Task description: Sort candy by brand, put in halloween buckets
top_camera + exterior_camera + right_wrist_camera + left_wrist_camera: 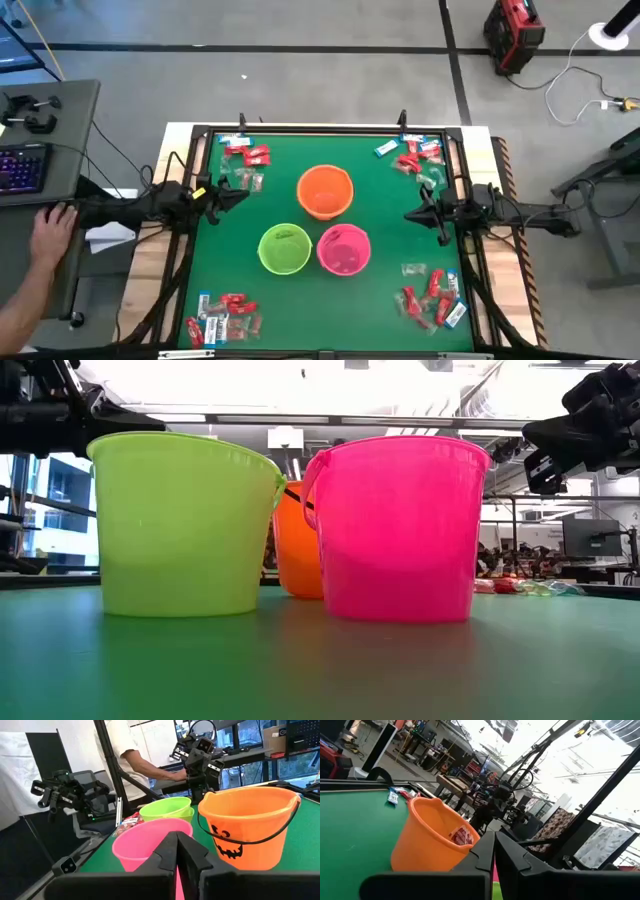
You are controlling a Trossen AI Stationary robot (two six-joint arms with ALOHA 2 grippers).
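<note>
Pink bucket point(400, 530) nearest; both tools point(232, 195) point(418, 213) closed, clear of buckets.

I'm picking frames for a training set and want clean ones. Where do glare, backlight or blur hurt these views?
Low view: bright ceiling light washes out the top, and the green bucket and pink bucket hide most of the table. Left wrist view: the sky side is blown out behind the orange bucket. Right wrist view: the right gripper is a dark, soft foreground. High view: evenly lit, no glare.
</note>
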